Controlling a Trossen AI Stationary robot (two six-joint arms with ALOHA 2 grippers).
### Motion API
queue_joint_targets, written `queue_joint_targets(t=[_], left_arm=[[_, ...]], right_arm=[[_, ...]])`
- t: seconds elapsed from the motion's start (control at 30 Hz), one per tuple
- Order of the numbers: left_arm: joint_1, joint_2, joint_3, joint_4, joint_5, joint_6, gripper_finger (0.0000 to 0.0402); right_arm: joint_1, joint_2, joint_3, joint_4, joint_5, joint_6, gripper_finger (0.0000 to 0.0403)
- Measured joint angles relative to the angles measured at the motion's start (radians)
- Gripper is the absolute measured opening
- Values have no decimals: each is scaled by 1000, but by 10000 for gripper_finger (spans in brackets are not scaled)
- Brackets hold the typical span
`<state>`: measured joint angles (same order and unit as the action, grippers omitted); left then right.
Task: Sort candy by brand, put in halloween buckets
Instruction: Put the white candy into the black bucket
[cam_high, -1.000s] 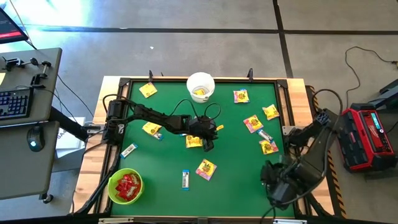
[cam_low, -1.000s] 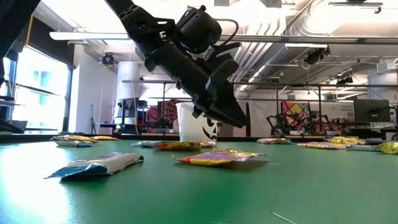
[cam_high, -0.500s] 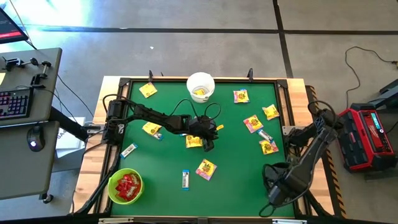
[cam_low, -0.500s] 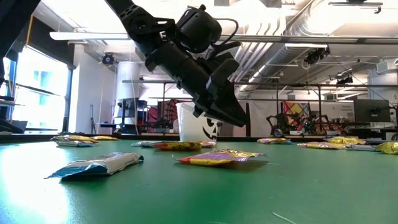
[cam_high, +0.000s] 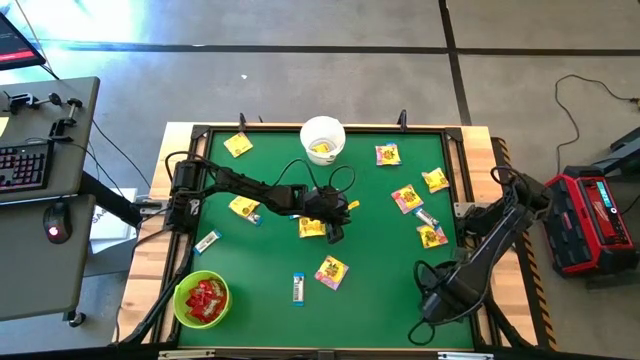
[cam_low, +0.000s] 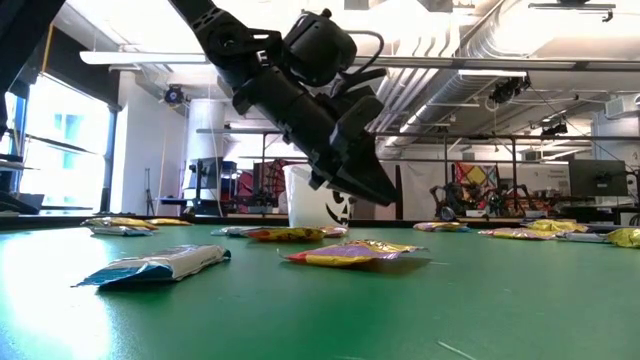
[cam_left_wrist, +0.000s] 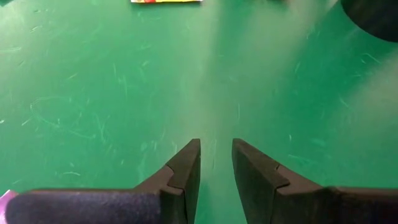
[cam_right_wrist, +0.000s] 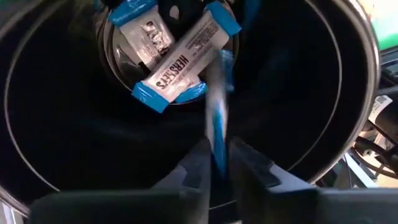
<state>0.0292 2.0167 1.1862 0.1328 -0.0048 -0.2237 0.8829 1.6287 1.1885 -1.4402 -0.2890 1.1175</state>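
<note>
From above, the left gripper (cam_high: 334, 236) hangs over mid-table beside a yellow packet (cam_high: 312, 227). The white bucket (cam_high: 323, 139) sits far centre and the green bucket (cam_high: 201, 300) near left.

The left wrist view shows its fingers (cam_left_wrist: 186, 171) slightly apart, holding nothing.

In the right wrist view, the right gripper (cam_right_wrist: 217, 163), fingers narrowly parted, has a blurred white-and-blue bar (cam_right_wrist: 216, 118) between them over the black bucket (cam_right_wrist: 56, 130).

Left arm (cam_high: 250, 190): matte black, slim jointed links, looped black cable beside its wrist. Left gripper (cam_left_wrist: 216, 163): two dark wedge-shaped fingers (cam_left_wrist: 186, 168), flat inner faces, stepped bases. Right arm (cam_high: 490, 235): same black finish, bulkier rounded housings, trailing black cables.
</note>
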Motion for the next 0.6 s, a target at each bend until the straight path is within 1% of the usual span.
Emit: queue_joint_targets(t=[0.2, 0.33, 0.4, 0.47, 0.53, 0.6], left_arm=[[0, 0, 0, -13, 0, -10, 86], [2, 0, 0, -24, 0, -24, 86], [2, 0, 0, -33, 0, -8, 86], [2, -2, 0, -46, 0, 4, 86], [2, -4, 0, -49, 0, 8, 86], [1, -12, 0, -54, 0, 9, 86]], right_arm=[[0, 0, 21, -3, 3, 15, 128], [9, 0, 67, -10, 30, 49, 161], [15, 0, 102, -20, 37, 63, 164], [25, 0, 146, -49, 66, 81, 154], [35, 0, 193, -107, 120, 89, 131], [46, -1, 242, -134, 174, 96, 97]])
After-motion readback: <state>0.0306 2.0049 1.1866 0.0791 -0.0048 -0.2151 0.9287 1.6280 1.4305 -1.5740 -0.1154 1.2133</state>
